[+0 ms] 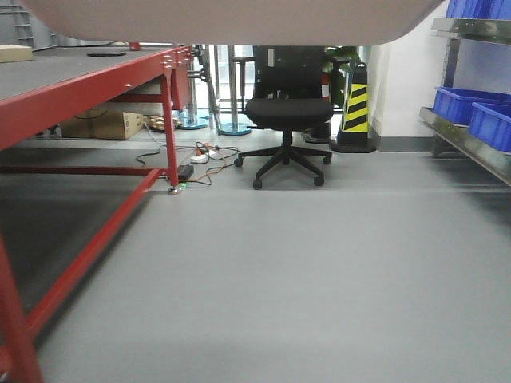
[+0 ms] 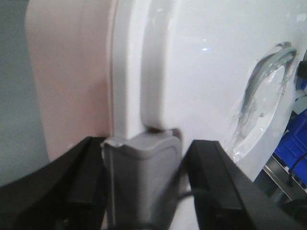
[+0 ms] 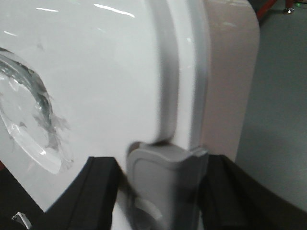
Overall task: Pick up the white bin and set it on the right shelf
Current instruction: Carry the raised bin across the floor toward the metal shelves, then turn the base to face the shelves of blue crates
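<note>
The white bin (image 1: 231, 20) hangs in the air, and its pale underside fills the top of the front view. In the left wrist view my left gripper (image 2: 146, 167) is shut on the bin's grey end latch (image 2: 144, 182), one black finger (image 2: 86, 172) on each side of it. The glossy lid (image 2: 206, 72) with its clear centre runs off to the right. My right gripper (image 3: 160, 179) is shut the same way on the grey latch (image 3: 165, 187) at the bin's other end. The right shelf (image 1: 467, 140) stands at the right edge of the front view, away from the bin.
Blue crates (image 1: 461, 104) sit on the right shelf's level, and a second steel rail (image 1: 471, 30) runs above them. A red-framed table (image 1: 88, 80) runs along the left. A black office chair (image 1: 287, 112), a yellow-black cone (image 1: 355, 112) and floor cables (image 1: 200, 155) lie ahead.
</note>
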`<move>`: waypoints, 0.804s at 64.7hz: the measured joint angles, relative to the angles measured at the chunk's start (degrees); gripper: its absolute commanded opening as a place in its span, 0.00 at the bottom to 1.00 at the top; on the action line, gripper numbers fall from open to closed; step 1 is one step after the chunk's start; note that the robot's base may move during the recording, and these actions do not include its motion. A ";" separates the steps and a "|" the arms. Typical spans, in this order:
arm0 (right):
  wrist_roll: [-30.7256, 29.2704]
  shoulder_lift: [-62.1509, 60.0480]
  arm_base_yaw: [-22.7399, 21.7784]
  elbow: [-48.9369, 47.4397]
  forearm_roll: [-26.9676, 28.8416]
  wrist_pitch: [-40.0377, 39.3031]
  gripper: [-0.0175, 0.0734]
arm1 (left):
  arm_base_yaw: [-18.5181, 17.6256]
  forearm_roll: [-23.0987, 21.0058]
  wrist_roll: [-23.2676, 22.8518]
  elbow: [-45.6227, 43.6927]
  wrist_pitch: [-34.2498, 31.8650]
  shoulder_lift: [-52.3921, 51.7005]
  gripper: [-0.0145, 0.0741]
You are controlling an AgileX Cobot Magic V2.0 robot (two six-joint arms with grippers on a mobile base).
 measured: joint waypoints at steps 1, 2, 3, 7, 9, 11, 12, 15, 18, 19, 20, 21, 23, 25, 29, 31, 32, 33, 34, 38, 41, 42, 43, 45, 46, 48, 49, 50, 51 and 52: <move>0.00 0.00 0.00 0.00 0.00 0.00 0.58 | 0.00 0.00 0.00 0.00 0.00 0.00 0.37; 0.00 0.00 0.00 0.00 0.00 0.00 0.58 | 0.00 0.00 0.00 0.00 0.00 0.00 0.37; 0.00 0.00 0.00 0.00 0.00 0.00 0.58 | 0.00 0.00 0.00 0.00 0.00 0.00 0.37; 0.00 0.00 0.00 0.00 0.00 0.00 0.58 | 0.00 0.00 -0.10 0.00 0.00 0.00 0.37; 0.00 0.00 0.00 0.00 0.00 0.00 0.58 | 0.00 0.00 -0.10 0.00 0.00 0.00 0.37; 0.00 0.00 0.00 0.00 0.00 0.00 0.58 | 0.00 0.00 -0.10 0.00 0.00 0.00 0.37; 0.00 0.00 0.00 0.00 0.00 0.00 0.58 | 0.00 0.00 -0.10 0.00 0.00 0.00 0.37; 0.00 0.00 0.00 0.00 0.00 0.00 0.58 | 0.00 0.00 -0.10 0.00 0.00 0.00 0.37; 0.00 0.00 0.00 0.00 0.00 0.00 0.58 | 0.00 0.00 -0.10 0.00 0.00 0.00 0.37; 0.00 0.00 0.00 0.00 0.00 0.00 0.58 | 0.00 0.00 -0.10 0.00 0.00 0.00 0.37; 0.00 0.00 0.00 0.00 0.00 0.00 0.58 | 0.00 0.00 -0.10 0.00 0.00 0.00 0.37; 0.00 0.00 0.00 0.00 0.00 0.00 0.58 | 0.00 0.00 -0.10 0.00 0.00 0.00 0.37; 0.00 0.00 0.00 0.00 0.00 0.00 0.58 | 0.00 0.00 -0.10 0.00 0.00 0.00 0.37; 0.00 0.00 0.00 0.00 0.00 0.00 0.58 | 0.00 0.00 -0.10 0.00 0.00 0.00 0.37; 0.00 0.00 0.00 0.00 0.00 0.00 0.58 | 0.00 0.00 -0.10 0.00 0.00 0.00 0.37; 0.00 0.00 0.00 0.00 0.00 0.00 0.58 | 0.00 0.00 -0.10 0.00 0.00 0.00 0.37; 0.00 0.00 0.00 0.00 0.00 0.00 0.58 | 0.00 0.00 -0.10 0.00 0.00 0.00 0.37; 0.00 0.00 0.00 0.00 0.00 0.00 0.58 | 0.00 0.00 -0.10 0.00 0.00 0.00 0.37; 0.00 0.00 0.00 0.00 0.00 0.00 0.58 | 0.00 0.00 -0.10 0.00 0.00 0.00 0.37; 0.00 0.00 0.00 0.00 0.00 0.00 0.58 | 0.00 0.00 -0.10 0.00 0.00 0.00 0.37; 0.00 0.00 0.00 0.00 0.00 0.00 0.58 | 0.00 0.00 -0.10 0.00 0.00 0.00 0.37; 0.00 0.00 0.00 0.00 0.00 0.00 0.58 | 0.00 0.00 -0.10 0.00 0.00 0.00 0.37; 0.00 0.00 0.00 0.00 0.00 0.00 0.58 | 0.00 0.00 -0.10 0.00 0.00 0.00 0.37; 0.00 0.00 0.00 0.00 0.00 0.00 0.58 | 0.00 0.00 -0.10 0.00 0.00 0.00 0.37; 0.00 0.00 0.00 0.00 0.00 0.00 0.58 | 0.00 0.00 -0.10 0.00 0.00 0.00 0.37; 0.00 0.00 0.00 0.00 0.00 0.00 0.58 | 0.00 0.00 -0.10 0.00 0.00 0.00 0.37; 0.00 0.00 0.00 0.00 0.00 0.00 0.58 | 0.00 0.00 -0.10 0.00 0.00 0.00 0.37; 0.00 0.00 0.00 0.00 0.00 0.00 0.58 | 0.00 0.00 -0.10 0.00 0.00 0.00 0.37; 0.00 0.00 0.00 0.00 0.00 0.00 0.58 | 0.00 0.00 -0.10 0.00 0.00 0.00 0.37; 0.00 0.00 0.00 0.00 0.00 0.00 0.58 | 0.00 0.00 -0.10 0.00 0.00 0.00 0.37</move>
